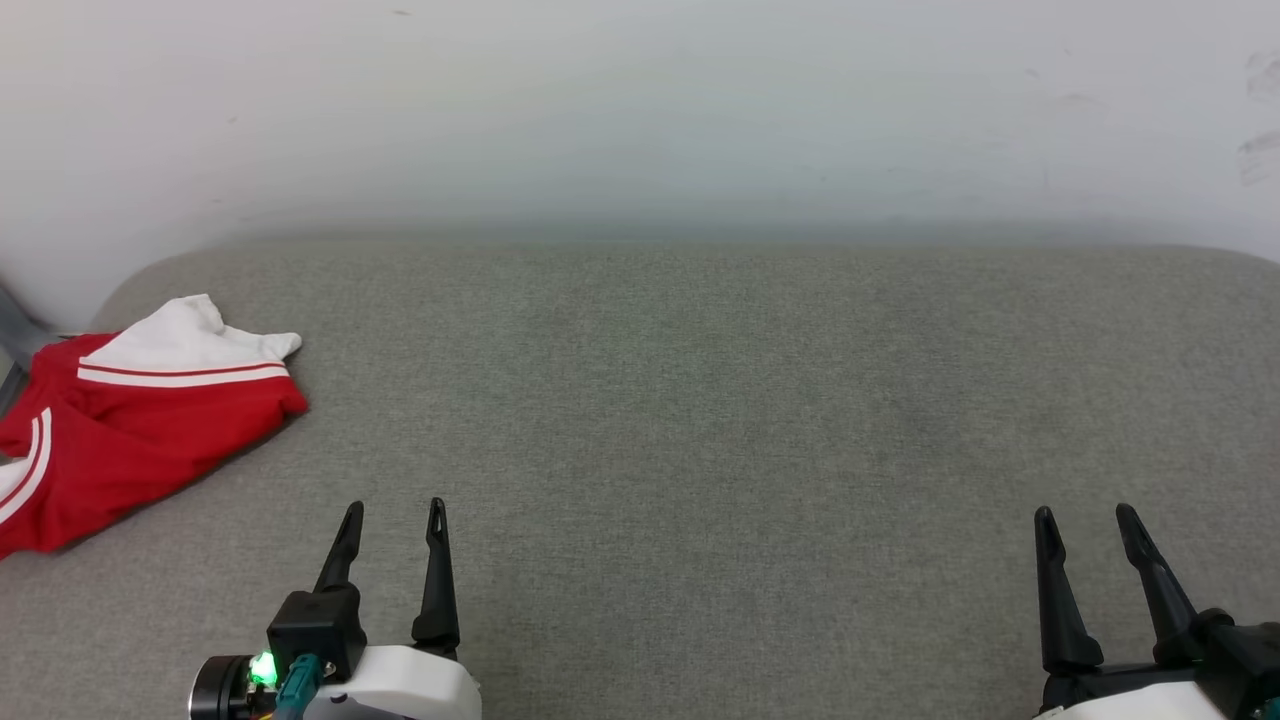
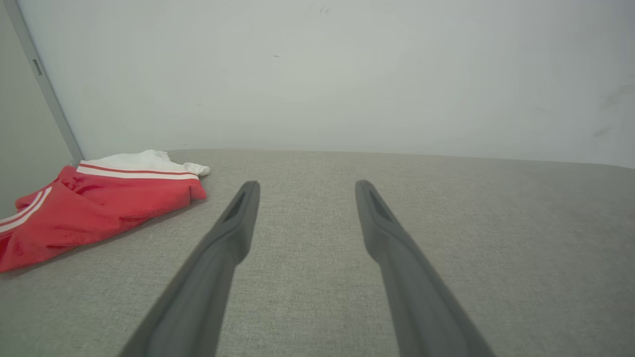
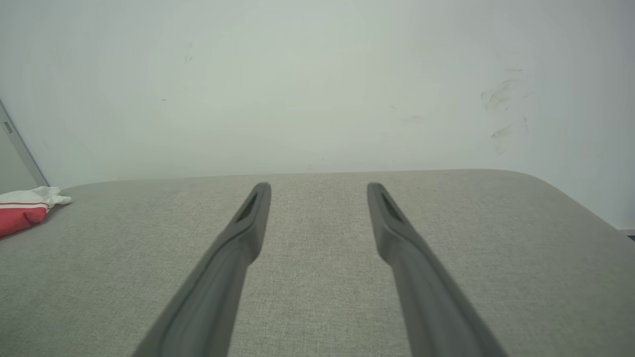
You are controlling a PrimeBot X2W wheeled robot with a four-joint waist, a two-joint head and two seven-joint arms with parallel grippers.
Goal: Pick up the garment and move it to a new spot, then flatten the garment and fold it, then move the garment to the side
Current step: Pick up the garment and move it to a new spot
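The garment (image 1: pixel 140 430) is a red shirt with a white sleeve and red-and-white striped trim, lying crumpled at the far left of a grey fabric surface; part of it runs off the head view's left edge. It also shows as the garment (image 2: pixel 99 208) in the left wrist view and the garment (image 3: pixel 25 210) at the right wrist view's left edge. My left gripper (image 1: pixel 395 512) stands open to the right of the garment and nearer me, holding nothing. Far over at the lower right, my right gripper (image 1: pixel 1085 517) is open and empty too.
The grey fabric surface (image 1: pixel 700 420) has rounded far corners and ends against a pale wall (image 1: pixel 640 110). A grey upright strip (image 2: pixel 44 84) stands in the left corner behind the garment.
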